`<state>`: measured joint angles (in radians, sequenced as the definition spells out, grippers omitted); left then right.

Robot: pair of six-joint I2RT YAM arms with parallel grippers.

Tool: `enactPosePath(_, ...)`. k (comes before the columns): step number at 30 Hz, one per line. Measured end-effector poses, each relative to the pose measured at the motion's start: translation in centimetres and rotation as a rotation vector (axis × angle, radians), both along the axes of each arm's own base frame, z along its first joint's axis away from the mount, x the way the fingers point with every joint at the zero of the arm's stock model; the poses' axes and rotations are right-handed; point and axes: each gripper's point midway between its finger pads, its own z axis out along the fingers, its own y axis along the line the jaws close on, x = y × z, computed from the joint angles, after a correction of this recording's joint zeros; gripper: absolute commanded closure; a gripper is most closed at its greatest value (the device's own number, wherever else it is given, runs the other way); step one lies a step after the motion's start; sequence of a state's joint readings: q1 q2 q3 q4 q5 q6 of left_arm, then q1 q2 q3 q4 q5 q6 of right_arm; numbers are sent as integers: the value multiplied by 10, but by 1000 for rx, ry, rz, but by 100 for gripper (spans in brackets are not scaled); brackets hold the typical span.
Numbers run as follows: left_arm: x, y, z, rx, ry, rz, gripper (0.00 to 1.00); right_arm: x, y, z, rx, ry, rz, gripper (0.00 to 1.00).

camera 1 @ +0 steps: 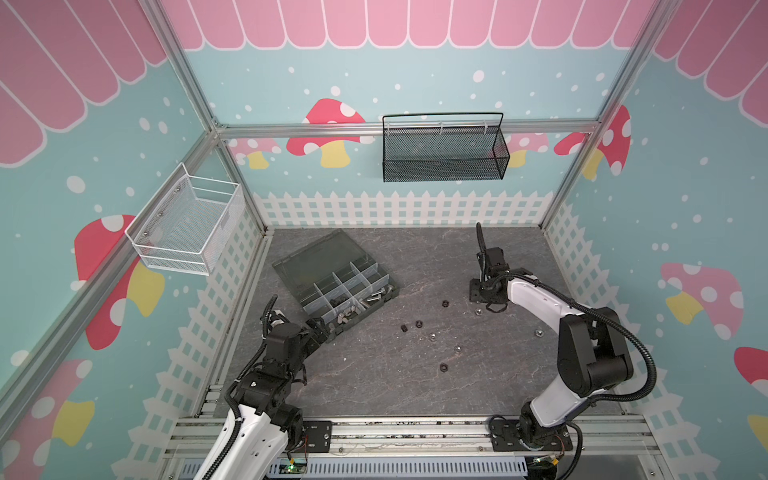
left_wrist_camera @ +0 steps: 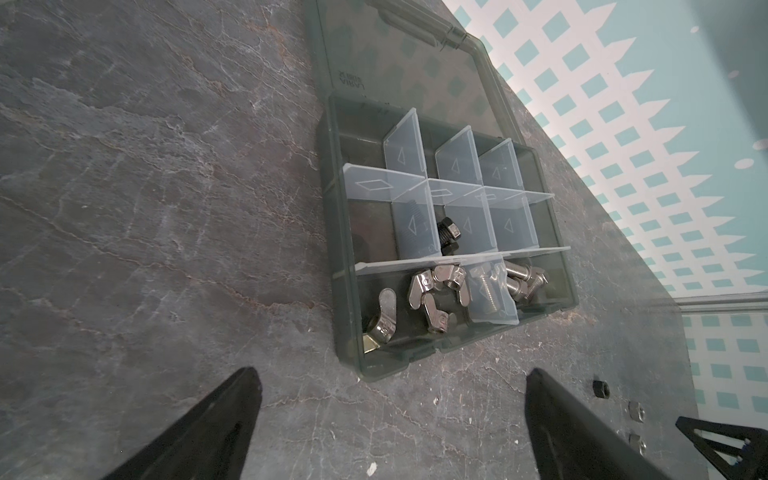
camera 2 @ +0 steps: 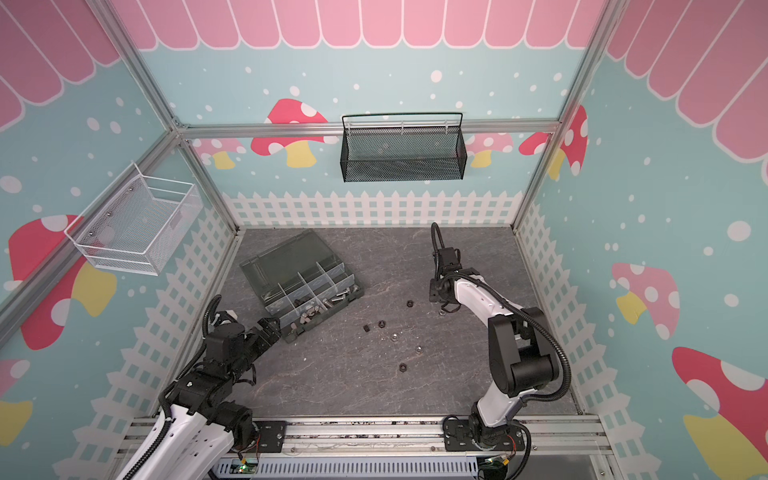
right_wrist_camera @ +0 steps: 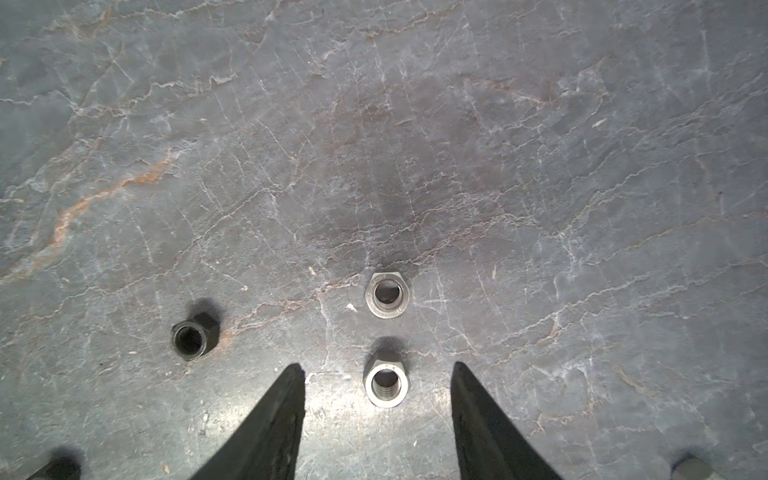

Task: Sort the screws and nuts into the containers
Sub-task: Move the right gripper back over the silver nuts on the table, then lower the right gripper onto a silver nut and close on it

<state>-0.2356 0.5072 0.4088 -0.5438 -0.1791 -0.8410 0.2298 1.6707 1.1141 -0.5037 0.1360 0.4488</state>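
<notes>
Right claw [right_wrist_camera: 377, 365] astride silver nut [right_wrist_camera: 387, 384]

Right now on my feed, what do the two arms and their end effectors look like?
Both arms match: the left arm and right arm have glossy white shells between bulky black joints, with a ribbed black cable looping alongside. The left end effector and right end effector each carry two matte black fingers tapering to points.
</notes>
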Motion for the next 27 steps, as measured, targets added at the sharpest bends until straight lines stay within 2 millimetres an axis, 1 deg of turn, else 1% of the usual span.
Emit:
enactPosePath(6,1,-1,1,-4,-4,-5,0,4,-10,-27,-5,75,7,43)
enactPosePath(12,2,-2,2,-7,-8,-7,0,6,-7,-43,-5,119,38,43)
enactPosePath(22,5,-4,-3,-9,10,-14,0,4,-7,-47,-12,132,59,44)
enactPosePath(27,5,-5,-2,-10,9,-15,0,4,-7,-49,-17,140,66,46)
